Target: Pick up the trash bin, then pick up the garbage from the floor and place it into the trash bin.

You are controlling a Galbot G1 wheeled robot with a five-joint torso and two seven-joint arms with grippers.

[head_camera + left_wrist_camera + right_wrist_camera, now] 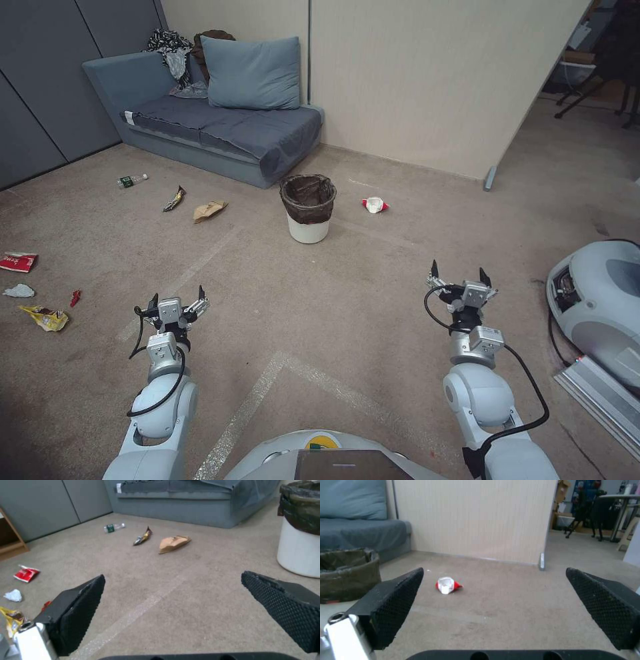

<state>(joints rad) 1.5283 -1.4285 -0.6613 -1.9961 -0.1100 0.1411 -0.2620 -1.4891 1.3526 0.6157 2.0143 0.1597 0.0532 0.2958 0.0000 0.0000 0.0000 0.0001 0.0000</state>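
Nothing is being held yet: the trash bin (308, 207) and garbage (209, 211) are lying untouched while the left gripper (177, 299) and right gripper (459, 275) are being kept with fingers spread open.

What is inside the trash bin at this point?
The trash bin shows a dark bag lining it, folded over the rim. No litter is visible inside, though the bag's folds hide the bottom.

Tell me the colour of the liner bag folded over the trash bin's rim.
Dark brown-black, over the small round white plastic trash bin; the head view shows it best.
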